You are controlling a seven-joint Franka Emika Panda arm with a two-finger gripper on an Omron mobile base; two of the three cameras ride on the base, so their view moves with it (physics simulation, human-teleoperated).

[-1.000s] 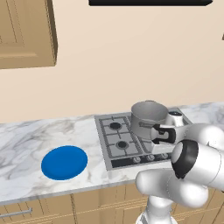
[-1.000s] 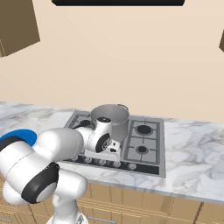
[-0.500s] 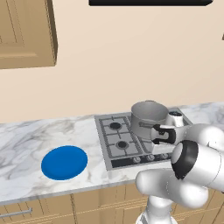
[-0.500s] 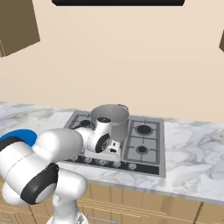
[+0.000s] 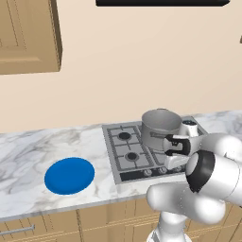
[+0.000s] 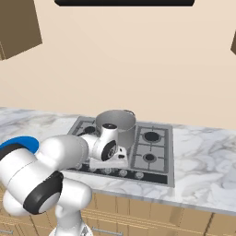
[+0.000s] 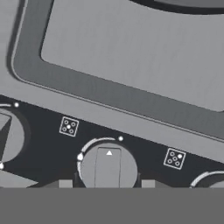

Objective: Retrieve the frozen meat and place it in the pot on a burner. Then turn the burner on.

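**A:** Where does the job stand?

**B:** The pot (image 5: 160, 127) sits on a rear burner of the cooktop (image 6: 152, 150), near the middle. I cannot see into it from either base view, so whether the frozen meat is inside I cannot tell. My judgement is that the burner step is in hand, because the gripper (image 7: 106, 183) is down at the control strip along the front edge.

**A:** What has the hand got?

**B:** In the hand view its two dark fingertips (image 7: 65, 183) stand either side of a round grey knob (image 7: 108, 168), one to each flank. The jaws are partly open, about the width of the knob. They look right up against it, but the contact is hidden at the bottom of the view, so a firm grip I cannot confirm.

**A:** How will that knob handle?

**B:** Stiff and rigid, I would guess, with a smooth face that could slip under a light pinch. It has a raised bar (image 7: 107, 166) across the middle with a small pointer mark at its top. The sides of that bar are the place to take hold, squarely, so that a twist of the wrist carries it round.

**A:** Any risk?

**B:** Neighbouring knobs (image 7: 9, 135) sit near on both sides.
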